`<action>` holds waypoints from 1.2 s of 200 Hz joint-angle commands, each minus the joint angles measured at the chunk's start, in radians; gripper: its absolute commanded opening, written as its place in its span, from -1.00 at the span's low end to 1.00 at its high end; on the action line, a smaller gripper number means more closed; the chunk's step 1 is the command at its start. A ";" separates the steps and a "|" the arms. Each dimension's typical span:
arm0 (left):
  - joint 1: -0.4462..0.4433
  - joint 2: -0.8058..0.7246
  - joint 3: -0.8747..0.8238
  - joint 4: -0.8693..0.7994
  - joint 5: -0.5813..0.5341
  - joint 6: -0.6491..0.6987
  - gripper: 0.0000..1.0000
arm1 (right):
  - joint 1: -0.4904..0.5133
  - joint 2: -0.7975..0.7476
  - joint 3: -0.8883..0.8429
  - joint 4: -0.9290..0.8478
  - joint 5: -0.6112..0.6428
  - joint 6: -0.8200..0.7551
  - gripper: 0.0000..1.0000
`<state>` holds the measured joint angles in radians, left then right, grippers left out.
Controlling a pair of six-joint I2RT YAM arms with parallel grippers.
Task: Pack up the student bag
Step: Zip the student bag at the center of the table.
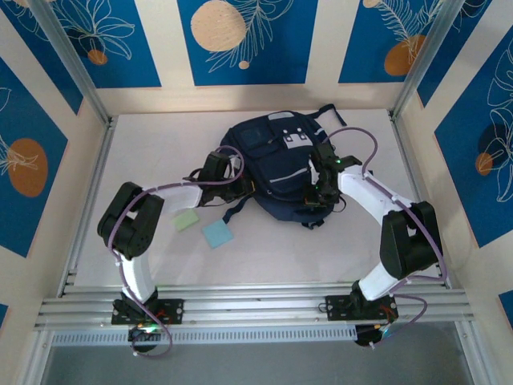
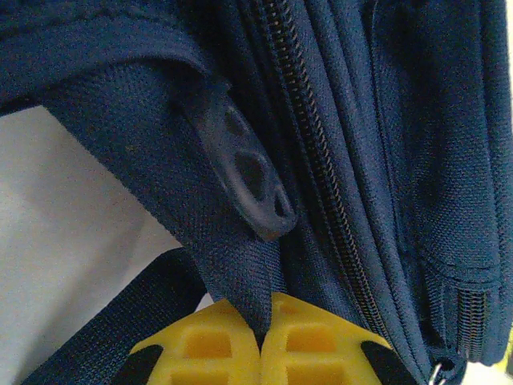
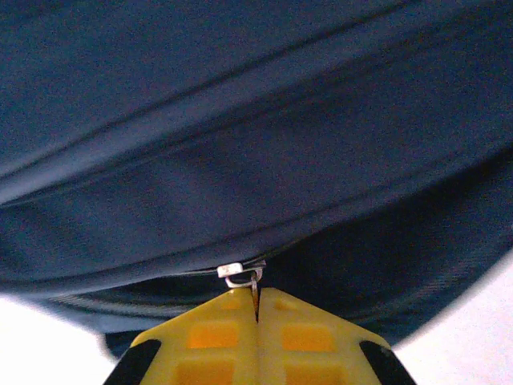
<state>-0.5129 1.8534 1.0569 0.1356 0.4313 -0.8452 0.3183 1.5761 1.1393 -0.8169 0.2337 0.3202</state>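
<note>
Evidently zip work: bag (image 1: pixel 272 164) lies on desk (image 1: pixel 152 160) toward far edge; left jaws clamped on webbing (image 2: pixel 240 281), likely bracing bag; right jaws pinched on zip pull (image 3: pixel 240 276), likely to run zip.

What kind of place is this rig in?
Probably a robot test cell, not a real room: a white table edged with aluminium rails, printed blue leaf panels as walls, and a backpack staged on it.
</note>
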 commanded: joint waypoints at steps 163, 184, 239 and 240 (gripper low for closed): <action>0.147 -0.036 0.197 -0.238 -0.095 0.164 0.17 | 0.380 0.294 0.161 0.327 -0.251 0.260 -1.00; 0.148 -0.130 0.085 -0.265 -0.115 0.163 0.26 | 0.361 0.296 0.172 0.350 -0.237 0.287 -1.00; 0.107 -0.198 -0.133 -0.124 -0.080 0.023 0.29 | 0.315 0.238 0.122 0.439 -0.425 0.350 -1.00; 0.105 -0.196 -0.132 -0.122 -0.082 0.022 0.29 | 0.315 0.238 0.121 0.440 -0.430 0.352 -1.00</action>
<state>-0.3817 1.6428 0.9619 -0.0551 0.3401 -0.7597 0.6502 1.8606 1.2823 -0.4561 -0.0814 0.6224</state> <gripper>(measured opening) 0.642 0.048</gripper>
